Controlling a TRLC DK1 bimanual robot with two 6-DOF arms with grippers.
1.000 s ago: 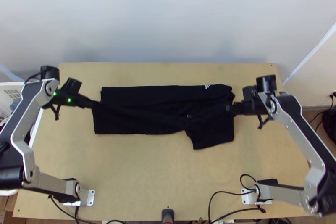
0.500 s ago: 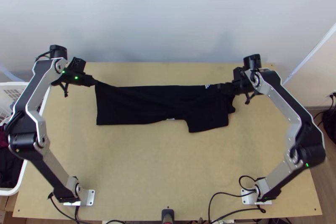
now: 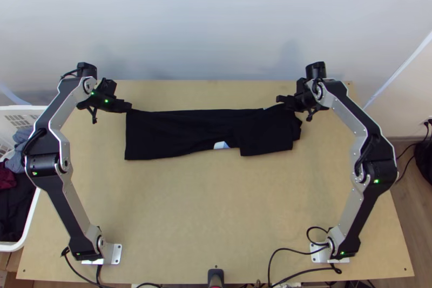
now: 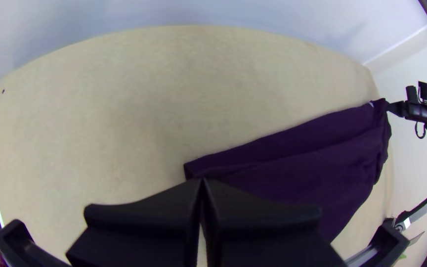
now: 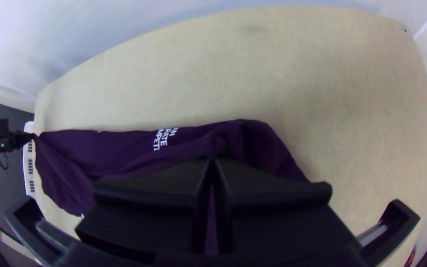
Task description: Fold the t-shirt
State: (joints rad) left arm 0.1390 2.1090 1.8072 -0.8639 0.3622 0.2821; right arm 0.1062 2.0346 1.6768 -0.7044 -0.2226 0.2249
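A: Finger state?
B: Left gripper [image 3: 128, 107] has its fingers [image 4: 149, 212] pressed together, pinching the t-shirt [image 3: 167, 131] at its far left corner. We see creases fanning out from there.
A: Right?
B: Right gripper [image 3: 281, 99] is closed up too, pinching raised cloth by the far side, near the shirt's right end.
A: Shirt layout?
B: Dark, folded over into a long band, running side to side across the far part of the table [image 3: 189, 207]. We get loose ridges in the upper layer, and a notch in the near edge with a pale blue-white patch [image 3: 220, 145]. White print [image 5: 165, 137] is on the far strip.
A: Surroundings?
B: White basket [image 3: 24, 242] by the table's left edge, with dark, maroon and grey-blue clothes [image 3: 12, 201] in it. Black cables [image 3: 302, 269] curl beside the right arm's base [image 3: 322, 253].
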